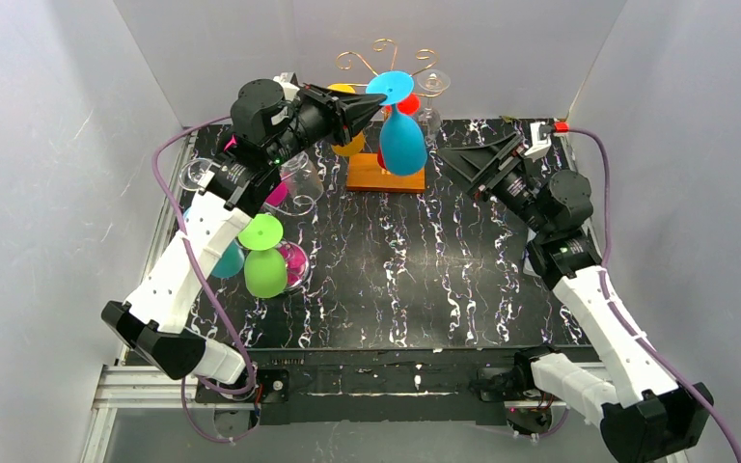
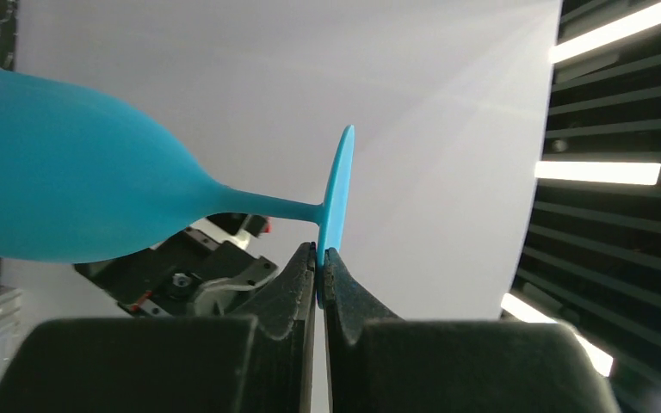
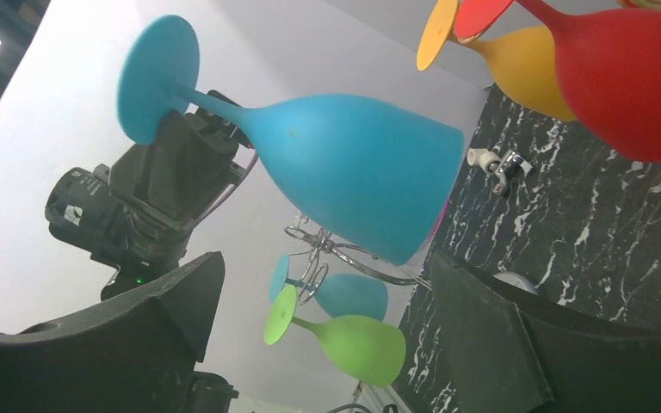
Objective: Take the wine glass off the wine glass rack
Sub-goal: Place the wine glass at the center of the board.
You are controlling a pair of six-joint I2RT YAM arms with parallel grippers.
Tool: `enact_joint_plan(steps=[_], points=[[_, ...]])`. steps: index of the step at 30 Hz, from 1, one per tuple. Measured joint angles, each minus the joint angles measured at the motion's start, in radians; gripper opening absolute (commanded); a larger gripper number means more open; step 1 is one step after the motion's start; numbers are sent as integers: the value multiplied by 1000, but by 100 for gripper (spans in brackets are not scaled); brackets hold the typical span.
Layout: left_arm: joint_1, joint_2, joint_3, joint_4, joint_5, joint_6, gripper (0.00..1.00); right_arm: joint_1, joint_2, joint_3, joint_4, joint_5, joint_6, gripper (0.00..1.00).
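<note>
Wine glass rack (image 1: 369, 177) stands at the far middle of your black marbled tabletop (image 1: 425, 280), a wooden base with curled wire at the top.

Your left arm (image 1: 193, 253) reaches up and across from the near left corner to the rack. Your right arm (image 1: 600, 311) bends in from the near right, its wrist turned toward the rack.

The blue wine glass (image 1: 403, 143) hangs upside down in front of the rack, foot up and bowl down, over the wooden base. In both wrist views its stem stands free, and it is apart from the glasses on the wire.

On the rack you can see a yellow glass (image 3: 525, 60), a red glass (image 3: 620, 77) and a clear glass (image 1: 431, 82). At the left of the tabletop sit a green glass (image 1: 265, 265), a teal glass (image 1: 227, 258), a pink glass (image 1: 295, 260) and some clear glasses (image 1: 304, 180), bunched close together.

Your left gripper (image 2: 319, 254) is clamped on the rim of the blue wine glass's foot; the left wrist view shows both fingers pressed flat against the disc, one on each face. That pinch alone carries the glass.

Your right gripper (image 1: 478, 154) has its fingers spread wide and holds nothing. It hovers just right of the rack and points at the bowl of the blue wine glass, which sits ahead of and above its fingers in the right wrist view without touching them.
</note>
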Motion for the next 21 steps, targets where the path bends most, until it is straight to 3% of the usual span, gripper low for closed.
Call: enact_joint_plan(steps=[21], points=[[-22, -10, -4, 177, -21, -223, 0, 0, 156, -31, 470, -61, 184, 98]])
